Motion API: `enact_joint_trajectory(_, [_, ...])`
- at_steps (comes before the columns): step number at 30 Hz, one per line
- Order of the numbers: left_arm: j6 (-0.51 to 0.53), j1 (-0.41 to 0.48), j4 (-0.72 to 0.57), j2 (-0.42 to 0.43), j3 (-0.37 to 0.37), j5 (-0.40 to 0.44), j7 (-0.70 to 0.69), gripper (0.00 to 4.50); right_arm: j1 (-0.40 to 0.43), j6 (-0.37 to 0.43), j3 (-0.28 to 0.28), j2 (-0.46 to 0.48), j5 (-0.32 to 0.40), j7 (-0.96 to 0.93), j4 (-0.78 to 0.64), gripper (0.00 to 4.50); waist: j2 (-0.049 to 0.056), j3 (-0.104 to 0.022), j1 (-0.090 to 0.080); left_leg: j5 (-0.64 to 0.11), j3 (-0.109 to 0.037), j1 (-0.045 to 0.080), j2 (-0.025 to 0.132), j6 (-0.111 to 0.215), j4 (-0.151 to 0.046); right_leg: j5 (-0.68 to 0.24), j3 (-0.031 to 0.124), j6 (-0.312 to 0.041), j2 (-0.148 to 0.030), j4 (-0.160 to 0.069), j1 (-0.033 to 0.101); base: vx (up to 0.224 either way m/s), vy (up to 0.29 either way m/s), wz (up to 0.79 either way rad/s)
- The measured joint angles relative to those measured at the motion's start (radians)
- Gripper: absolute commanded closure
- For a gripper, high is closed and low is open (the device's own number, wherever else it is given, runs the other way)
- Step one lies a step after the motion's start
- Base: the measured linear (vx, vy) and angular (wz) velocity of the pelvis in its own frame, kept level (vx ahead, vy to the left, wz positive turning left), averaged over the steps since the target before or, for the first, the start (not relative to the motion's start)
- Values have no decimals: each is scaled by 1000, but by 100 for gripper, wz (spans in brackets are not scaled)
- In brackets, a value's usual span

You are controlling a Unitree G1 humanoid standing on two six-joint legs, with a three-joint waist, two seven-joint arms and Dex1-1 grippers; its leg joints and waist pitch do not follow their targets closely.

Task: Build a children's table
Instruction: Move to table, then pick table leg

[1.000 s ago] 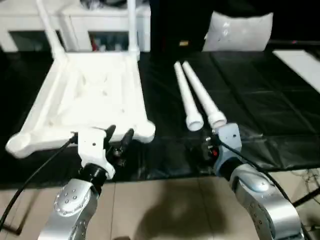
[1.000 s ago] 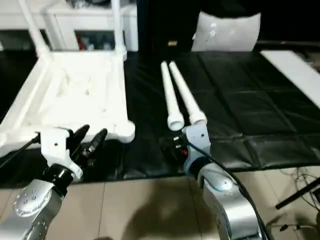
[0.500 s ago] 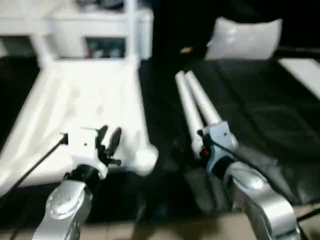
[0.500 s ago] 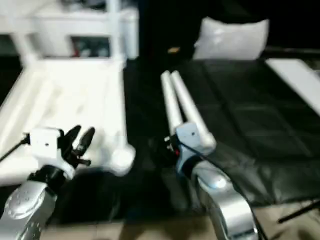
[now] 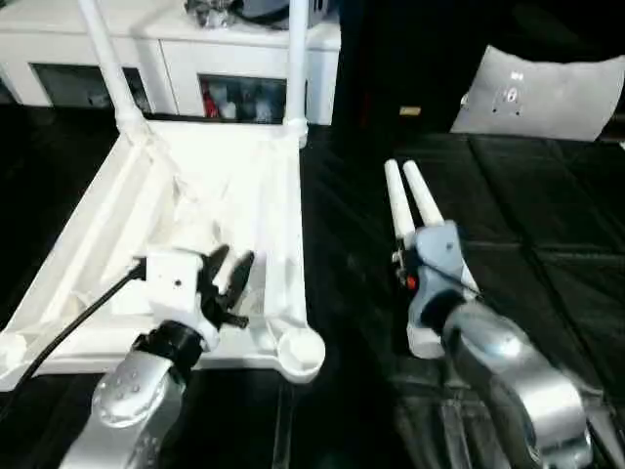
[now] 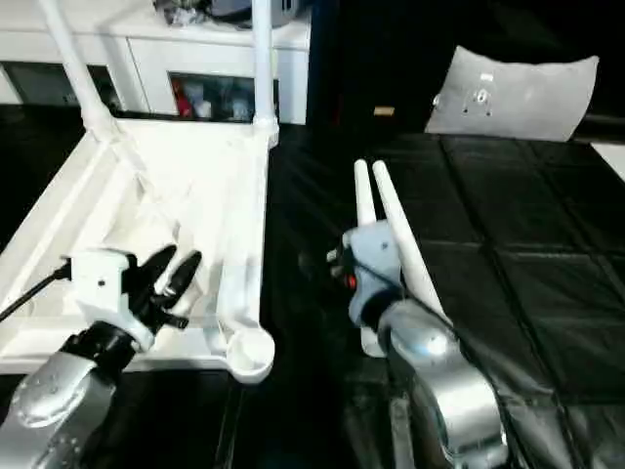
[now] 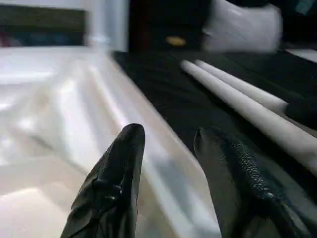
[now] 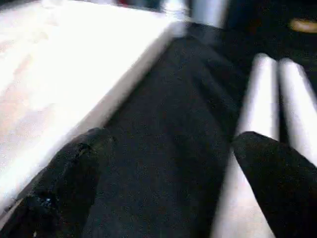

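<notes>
The white plastic rectangular tabletop [image 5: 186, 244] lies underside up on the black padded mat [image 5: 527, 215], ribs showing, two white tube legs [image 5: 107, 68] standing in its far corner sockets; the left gripper [image 5: 227, 277] hovers over its near rim, jaws partly apart, empty; two loose white cylindrical legs [image 6: 386, 220] lie just beyond the right gripper [image 8: 168, 168], jaws spread wide, empty.

loose legs [image 5: 410, 200] partly behind right arm [image 5: 488, 362]
</notes>
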Motion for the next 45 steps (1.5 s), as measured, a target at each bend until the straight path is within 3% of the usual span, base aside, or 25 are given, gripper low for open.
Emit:
enact_joint_trajectory(3, [51,-9,-20,72,-14,-37,-74,226,-57,139,-9,-24,-22,-28,32,0,-2,7,-8,5,14,20,5,0,-13,0,1,-11,-4,1,12,-90,-17,3])
enact_joint_trajectory(5, [69,-13,-43,91,-17,-58,-103,226,-70,194,-10,-32,-37,-40,43,0,-4,8,-9,6,27,27,12,0,-18,-1,-1,-9,-6,1,13,-85,-23,-4])
enact_joint_trajectory(9, [138,-35,-88,155,-23,-140,-183,226,-137,316,-16,16,-56,-94,124,0,-2,10,-12,11,36,28,24,-10,-20,4,-8,-15,-7,2,9,-36,-10,-3])
enact_joint_trajectory(12, [194,-45,-120,191,-28,-190,-227,226,-195,350,-41,43,-38,-97,209,0,0,8,-14,12,41,29,28,-12,-20,11,-9,-17,-6,3,6,0,0,0])
enact_joint_trajectory(15, [240,-55,-146,223,-40,-228,-269,226,-262,368,-77,67,-15,-86,316,0,4,6,-18,13,46,26,33,-13,-20,17,-9,-24,-5,4,1,0,0,0])
enact_joint_trajectory(19, [260,-68,-154,225,-40,-247,-279,226,-291,385,-90,71,-10,-82,367,0,6,5,-13,33,52,12,39,-15,-23,17,-10,-24,-2,3,-12,0,0,0])
enact_joint_trajectory(25, [290,-83,-155,255,-39,-260,-281,226,-356,418,-136,82,1,-78,467,0,6,5,-2,33,54,13,40,-16,-27,17,-10,-24,-2,2,-14,0,0,0])
enact_joint_trajectory(26, [292,-83,-155,257,-39,-261,-281,219,-362,422,-140,82,4,-76,475,30,6,5,-1,34,55,13,40,-17,-27,17,-10,-24,-2,2,-14,0,0,0])
enact_joint_trajectory(41, [301,-91,-154,269,-57,-248,-263,219,-392,441,-181,82,47,-33,542,130,1,2,3,34,58,14,42,-17,-29,18,-10,-26,-2,2,-15,0,0,0])
enact_joint_trajectory(45, [285,-106,-136,272,-58,-208,-244,219,-392,438,-185,65,55,-6,546,180,1,2,3,35,59,12,42,-18,-30,19,-10,-26,-2,2,-17,0,0,0])
